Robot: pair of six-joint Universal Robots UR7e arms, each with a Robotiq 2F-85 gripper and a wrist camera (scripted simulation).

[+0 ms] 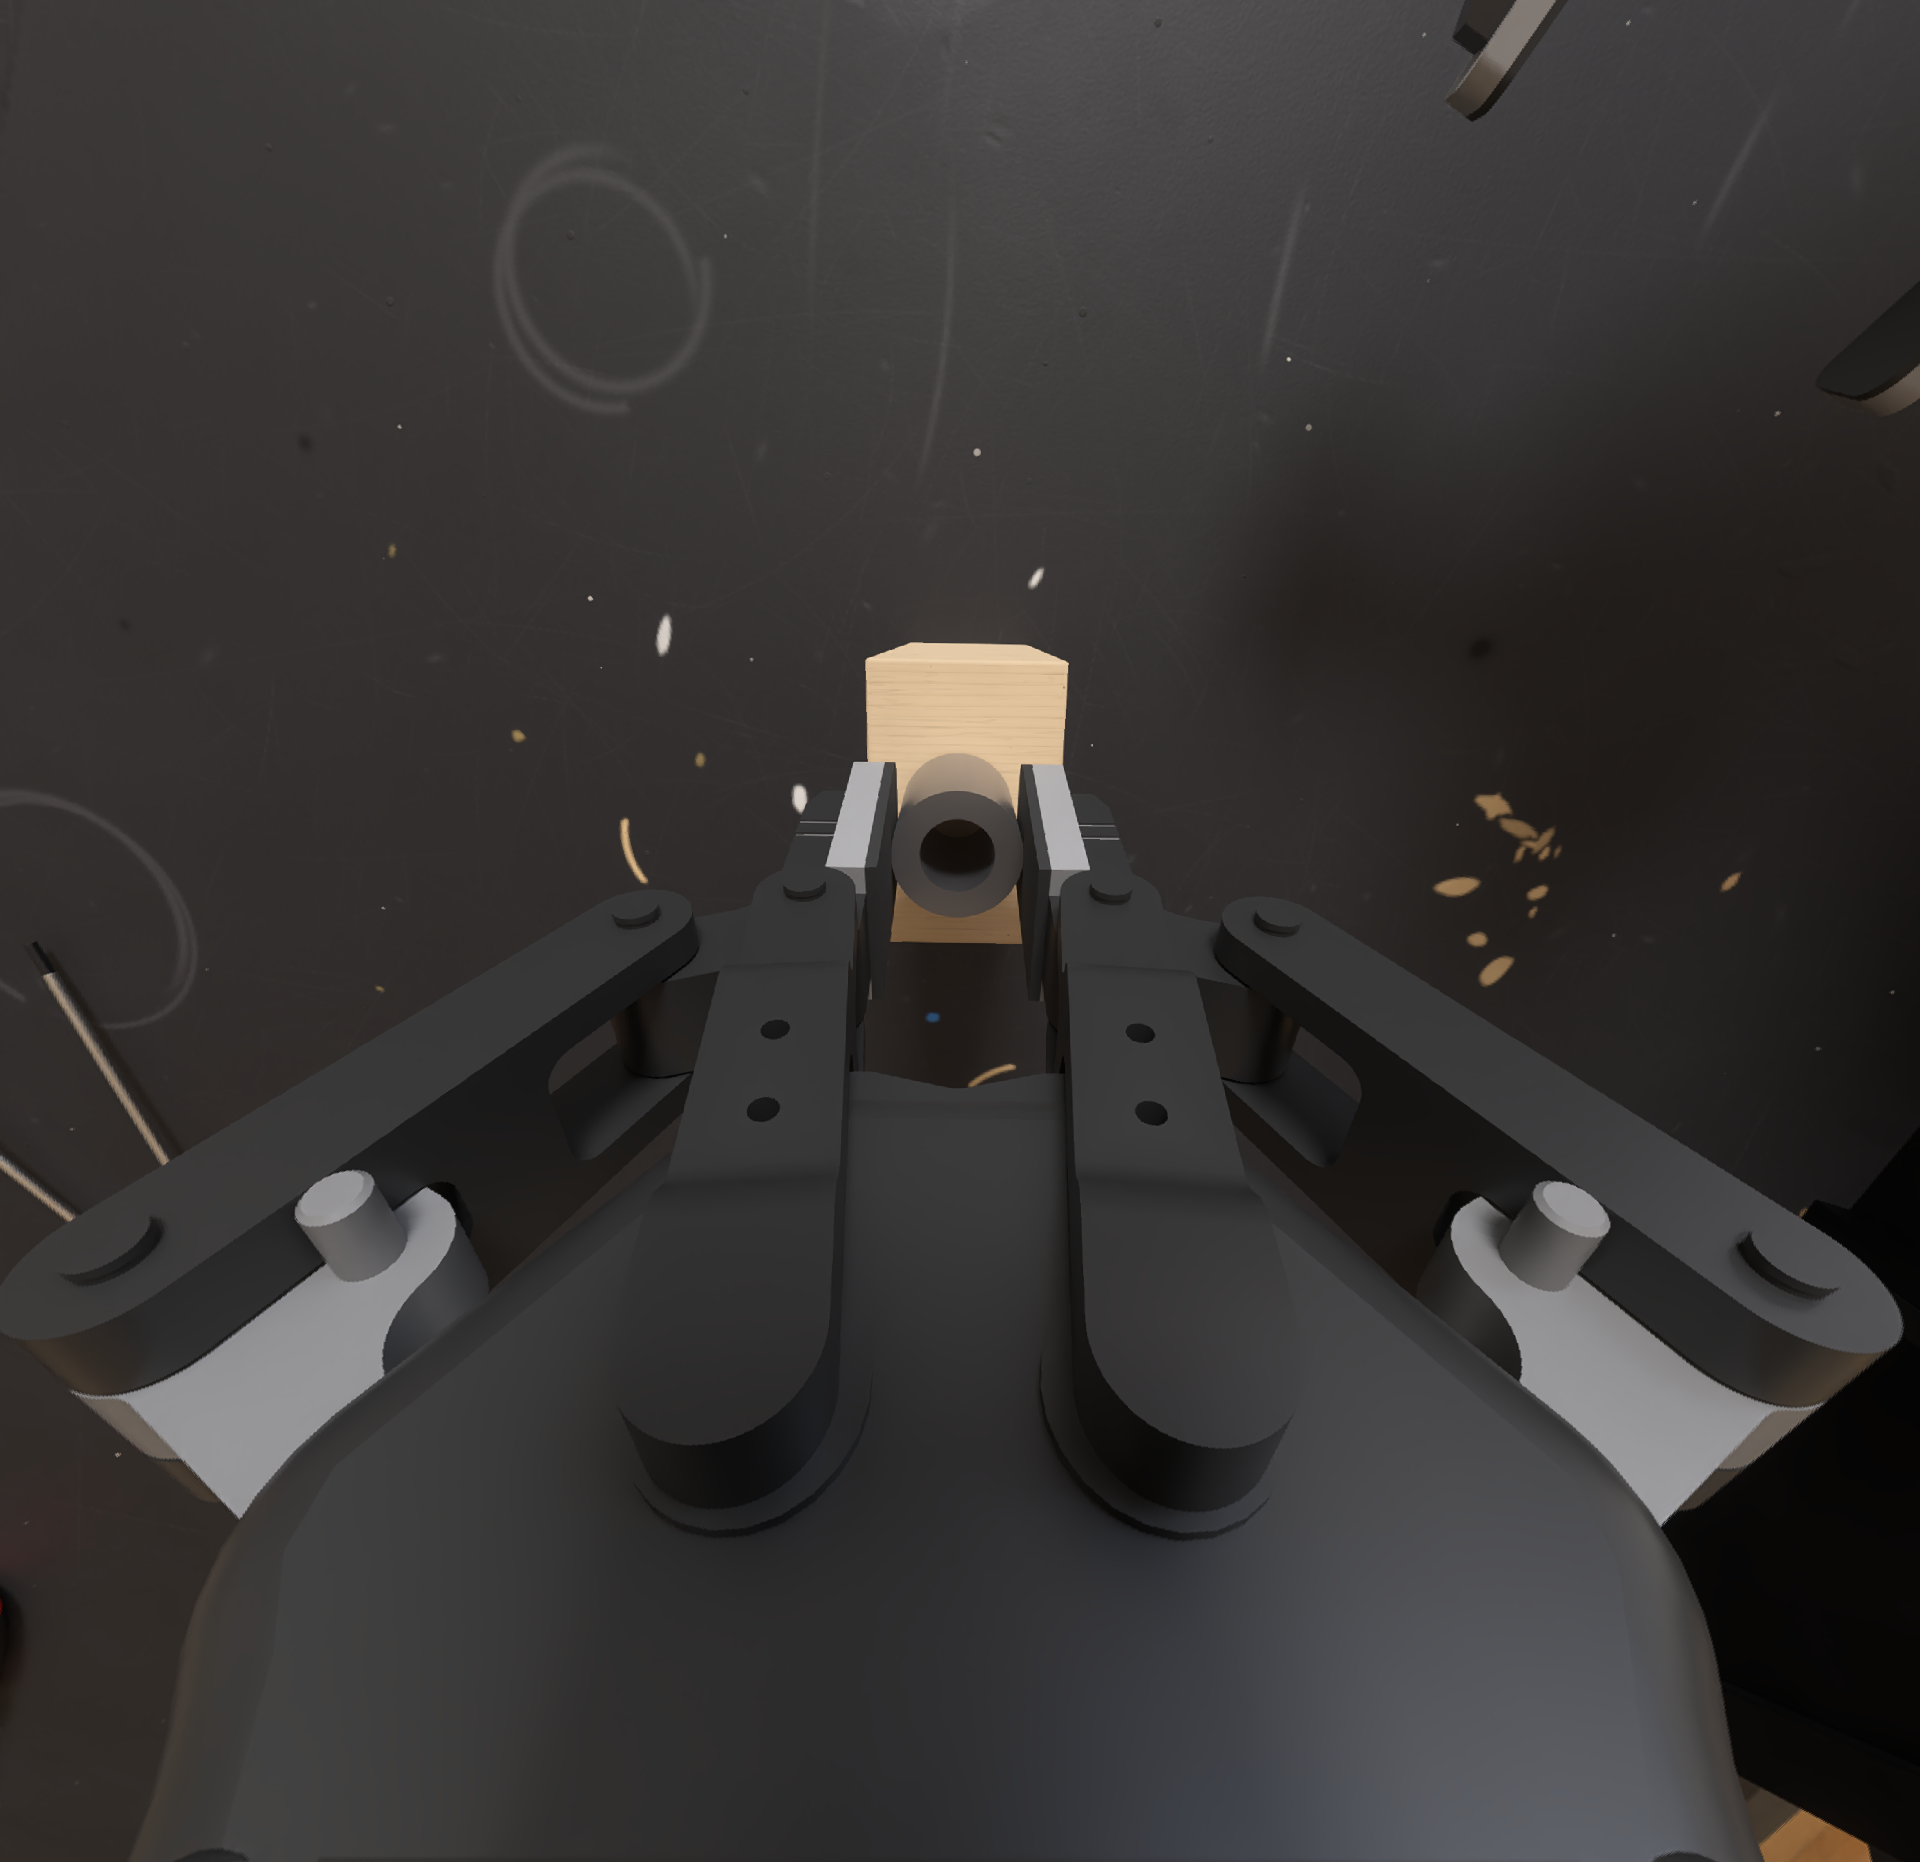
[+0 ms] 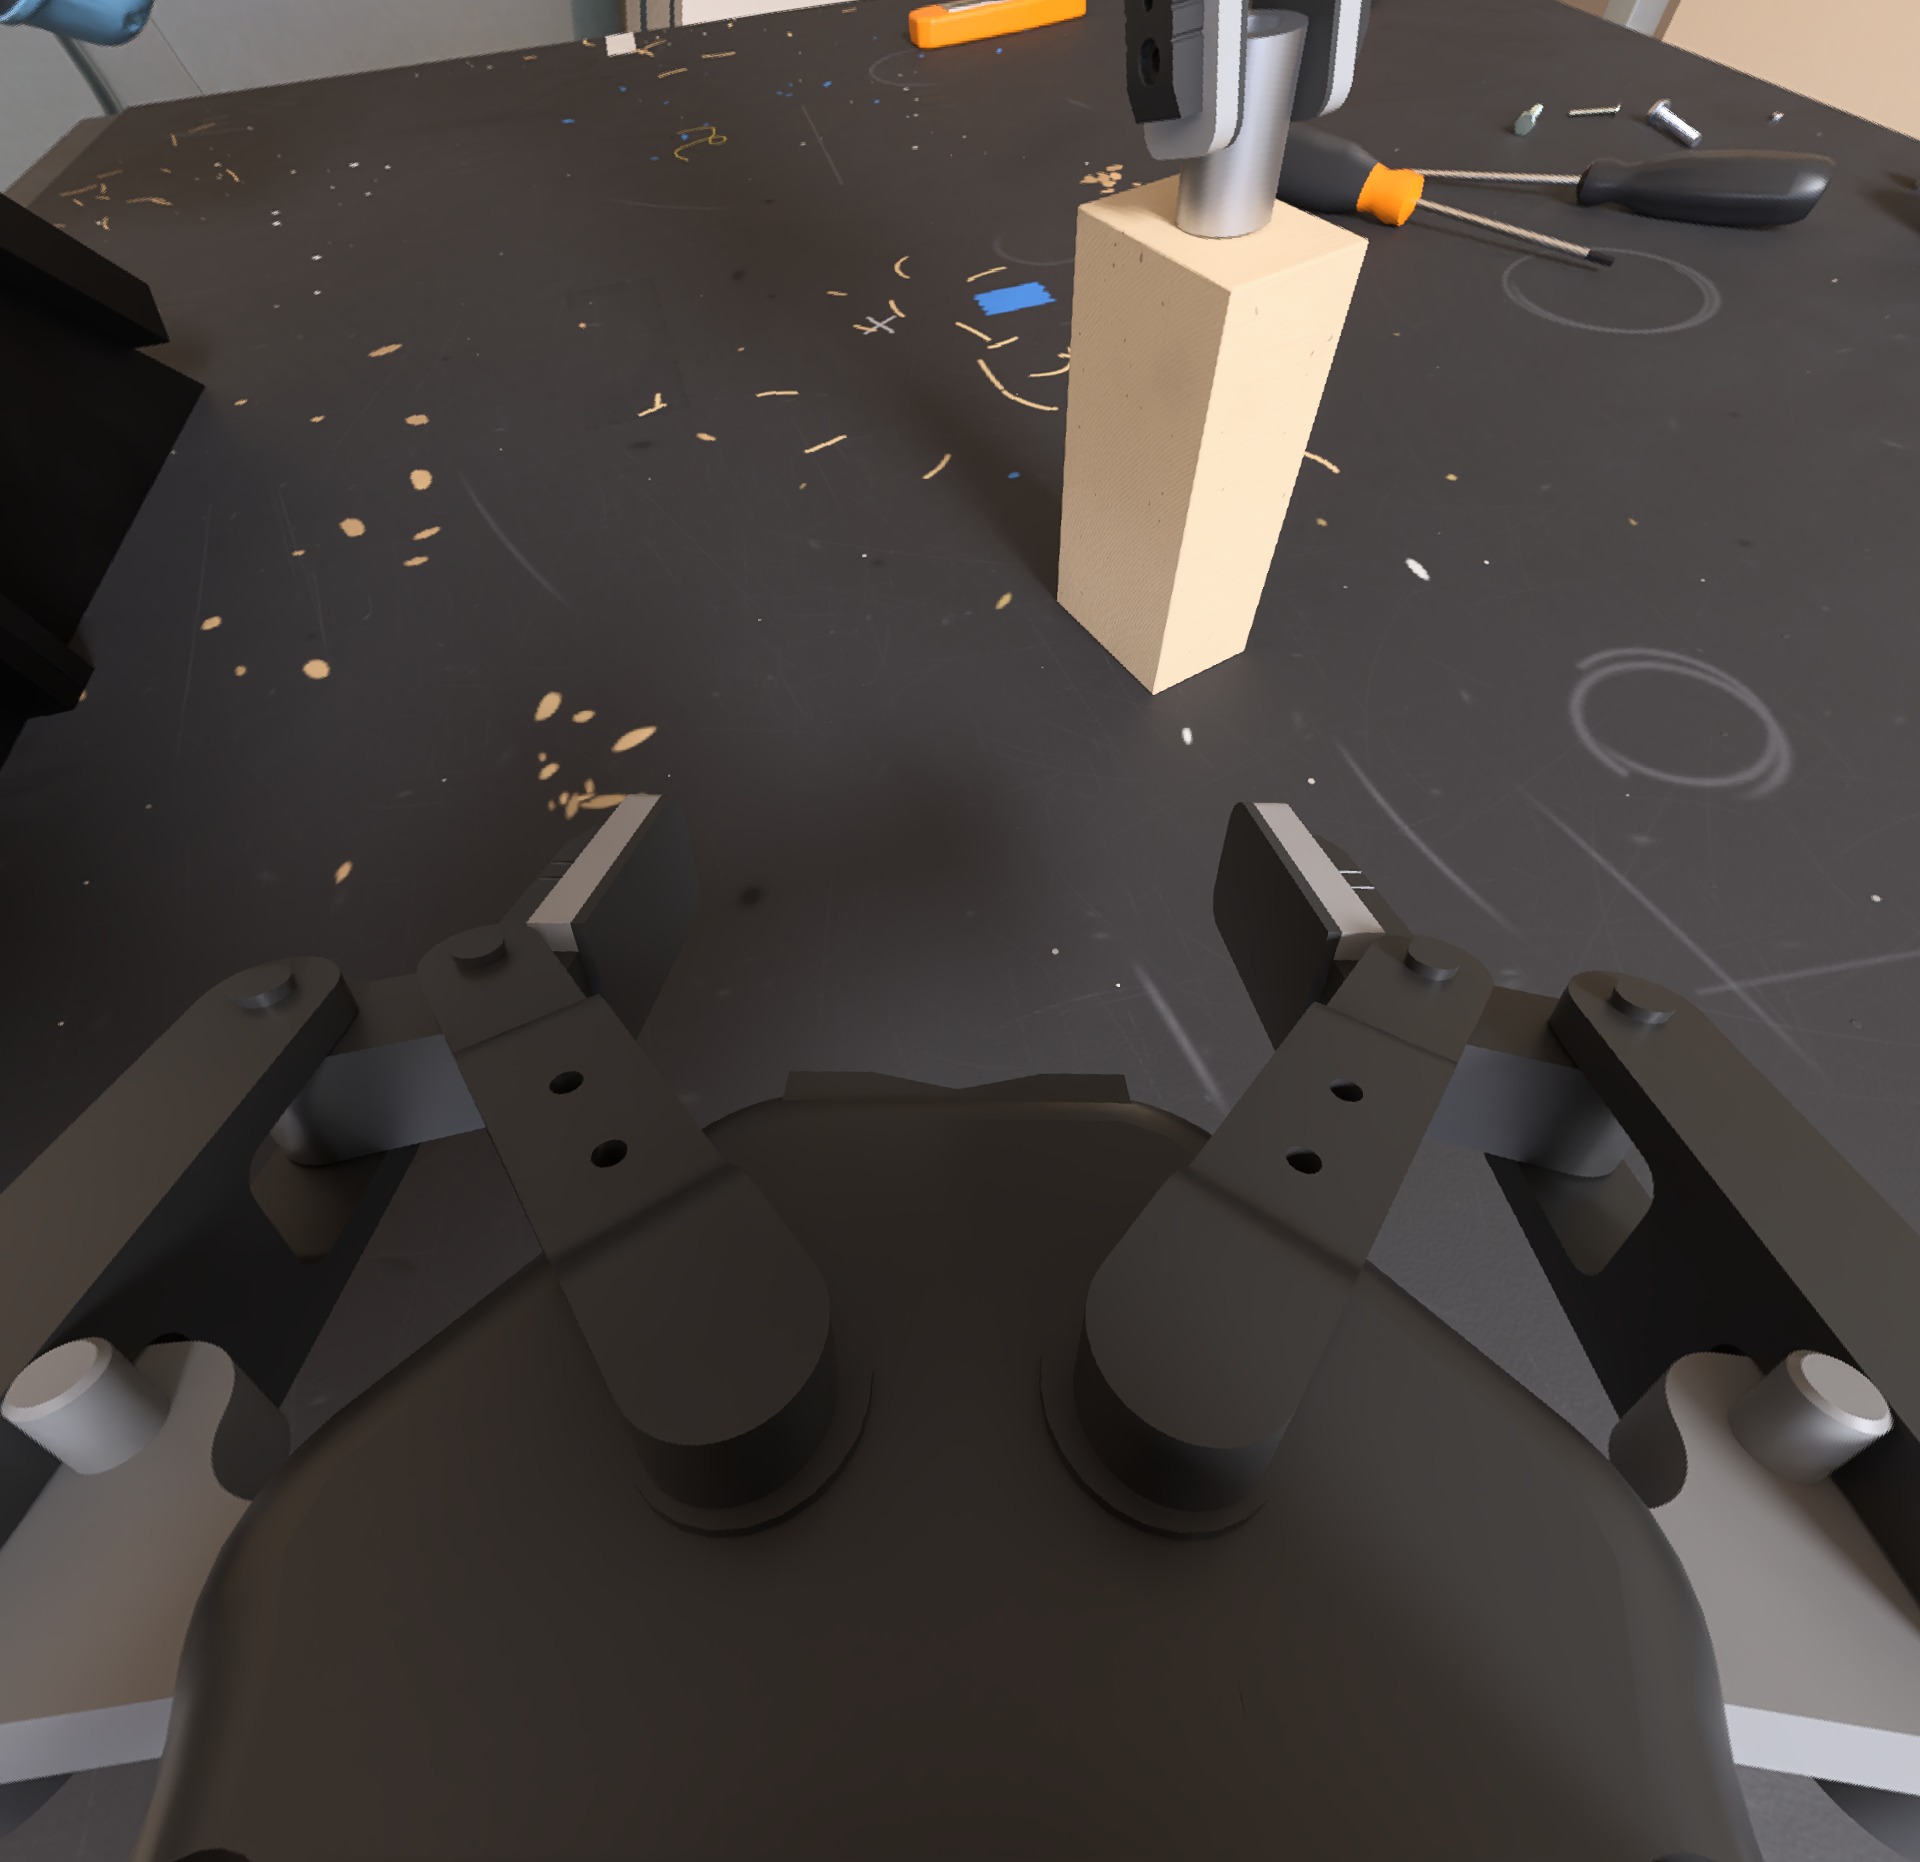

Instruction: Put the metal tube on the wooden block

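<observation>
Metal tube [image 2: 1236,129] is held upright, long axis vertical, base on the wooden block [image 2: 1195,441] top | left claw [image 1: 957,846] is clamped on the tube directly above the block | right claw [image 2: 951,867] is spread wide, empty, well apart

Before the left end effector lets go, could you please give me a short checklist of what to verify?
1. Tube upright over the block top: ok.
2. Tube bottom touching the block: looks so from the right wrist view, cannot tell for certain.
3. Tube centred on the top: ok, it sits near the middle.
4. Block standing upright on the table: ok.
5. Left end effector shut on the tube: ok.
6. Right end effector open and apart from the block: ok.
</observation>
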